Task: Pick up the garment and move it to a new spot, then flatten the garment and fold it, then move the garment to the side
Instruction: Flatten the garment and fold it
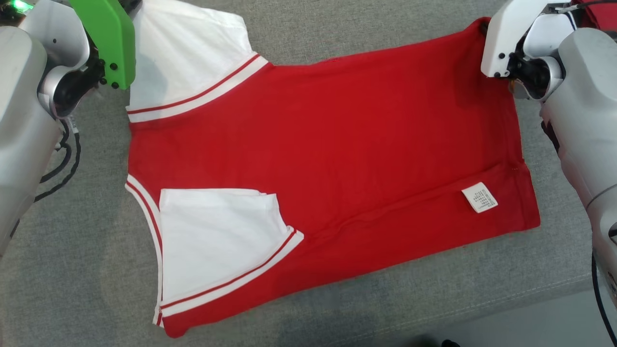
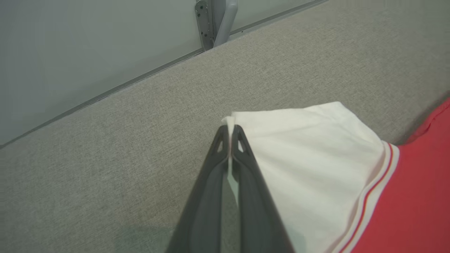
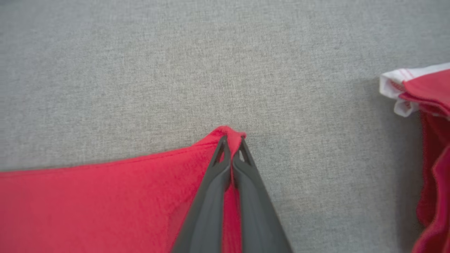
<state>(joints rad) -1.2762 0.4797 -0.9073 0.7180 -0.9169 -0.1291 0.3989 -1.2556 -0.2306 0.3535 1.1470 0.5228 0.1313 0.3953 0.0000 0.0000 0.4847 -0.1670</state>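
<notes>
The garment, a red shirt with white sleeves edged in red stripes, lies spread on a grey fabric surface. One sleeve is folded in over its lower left part and a white label shows near the right hem. In the left wrist view my left gripper is shut on the corner of the far white sleeve. My right gripper is shut on the far red hem corner. In the head view, the left wrist's green cover and the right wrist's white housing hide both sets of fingers.
Another red and white piece of cloth lies to the right of the pinched corner. A pale wall and a metal leg stand beyond the surface's far edge. Pale floor shows past the near right edge. Black cables hang by my left arm.
</notes>
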